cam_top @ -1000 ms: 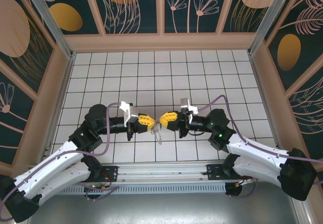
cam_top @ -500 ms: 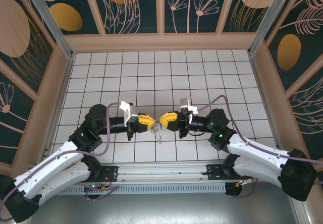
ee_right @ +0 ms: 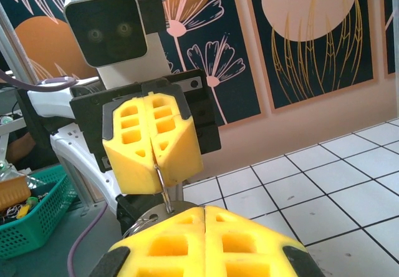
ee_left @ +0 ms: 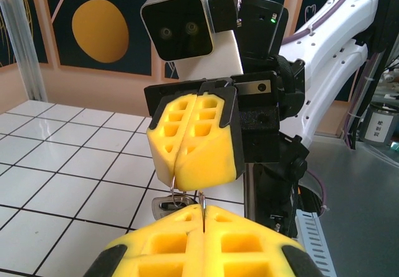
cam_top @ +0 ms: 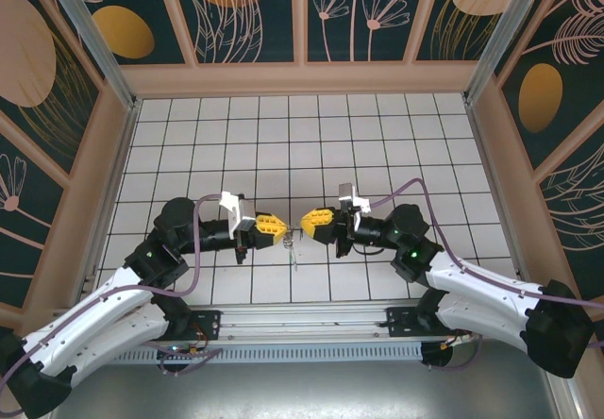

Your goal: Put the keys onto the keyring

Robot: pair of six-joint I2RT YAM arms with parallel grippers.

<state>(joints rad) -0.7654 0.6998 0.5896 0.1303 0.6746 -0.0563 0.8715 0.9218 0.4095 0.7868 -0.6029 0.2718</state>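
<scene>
Change since the earlier frame: both claws have hardly moved.

- Left claw [cam_top: 274,224]: clenched. A thin wire of the keyring [ee_left: 202,203] is seen pinched between its yellow pads in the left wrist view.
- Right claw [cam_top: 310,219]: clenched on the same keyring. The wire is seen leaving its closed tips.
- Keyring [cam_top: 291,239]: held between the two claws, above the counter, near its near edge and about midway between its left and right edges.
- Key [cam_top: 295,259]: seen hanging just below the keyring. Whether it is fully threaded cannot be told.

Step in hand, as judged: the key is being worked along the ring while the ring is held from both sides.

Next move, as judged: both grips are to be kept firm, and a small, careful turn or pull is called for so that the key is passed round the coil without the thin wire slipping out.
</scene>
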